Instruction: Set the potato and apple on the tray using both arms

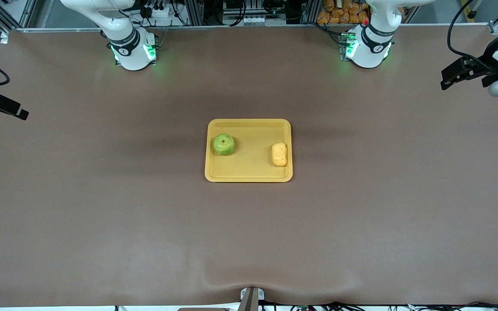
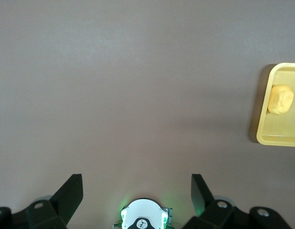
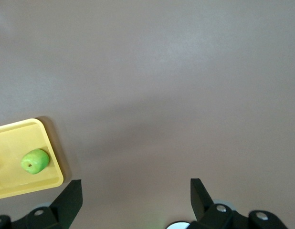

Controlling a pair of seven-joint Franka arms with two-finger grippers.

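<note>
worktop (image 1: 102,194) carrying tray (image 1: 249,172) at centre | apple (image 1: 223,144) sitting in tray toward right arm's end, potato (image 1: 279,154) toward left arm's | left end effector (image 1: 458,73), right end effector (image 1: 4,106) hanging released over worktop ends | task looking done

arms (image 1: 123,30): white, black bands | bases: green-lit | end effector (image 1: 461,73): black, cabled

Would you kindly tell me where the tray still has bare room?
The tray is free between the apple and the potato, and along its rim nearest the front camera. Its two ends, where the fruit sit, are crowded.
</note>
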